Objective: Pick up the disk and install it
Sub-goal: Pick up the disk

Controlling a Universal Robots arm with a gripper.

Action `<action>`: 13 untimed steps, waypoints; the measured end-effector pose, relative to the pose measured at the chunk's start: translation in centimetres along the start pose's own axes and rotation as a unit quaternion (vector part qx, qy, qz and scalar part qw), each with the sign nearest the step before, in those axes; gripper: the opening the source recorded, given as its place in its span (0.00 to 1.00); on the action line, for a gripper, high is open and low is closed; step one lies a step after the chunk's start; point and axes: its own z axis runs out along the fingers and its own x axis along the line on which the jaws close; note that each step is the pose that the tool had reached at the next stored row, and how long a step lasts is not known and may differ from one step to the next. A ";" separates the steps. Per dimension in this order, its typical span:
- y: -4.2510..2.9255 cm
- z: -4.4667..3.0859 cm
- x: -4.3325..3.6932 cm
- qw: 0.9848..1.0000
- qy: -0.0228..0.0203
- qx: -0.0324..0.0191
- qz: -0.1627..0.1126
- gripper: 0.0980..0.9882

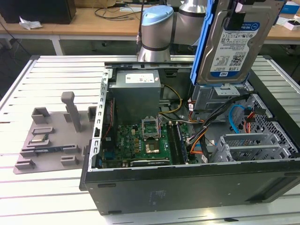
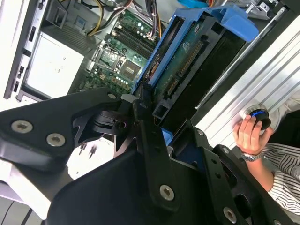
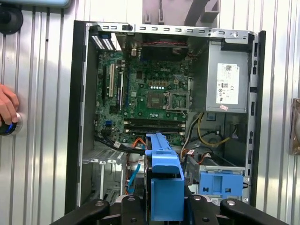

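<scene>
One grey fixture (image 1: pixel 51 136) lies on the slatted table (image 1: pixel 28 197) at the exterior view's left. One open case (image 1: pixel 187 190) stands just beside it, with a grey power supply (image 1: pixel 136 91) and a green motherboard (image 1: pixel 140 140) inside. One disk (image 1: pixel 232 44) in a blue carrier, label facing out, hangs upright above the drive bay (image 1: pixel 220 96) at the exterior view's right. One gripper (image 3: pixel 164 206) is clamped on the carrier's sides, as the first wrist view shows. One hand (image 3: pixel 7 110) rests on a round button (image 3: pixel 9 126) on the table outside the case.
</scene>
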 end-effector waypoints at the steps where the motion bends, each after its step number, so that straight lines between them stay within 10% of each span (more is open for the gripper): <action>1: 0.01 0.01 0.26 1.000 0.000 0.000 0.000 0.30; 13: 0.15 0.16 2.89 1.000 0.000 0.000 0.000 0.30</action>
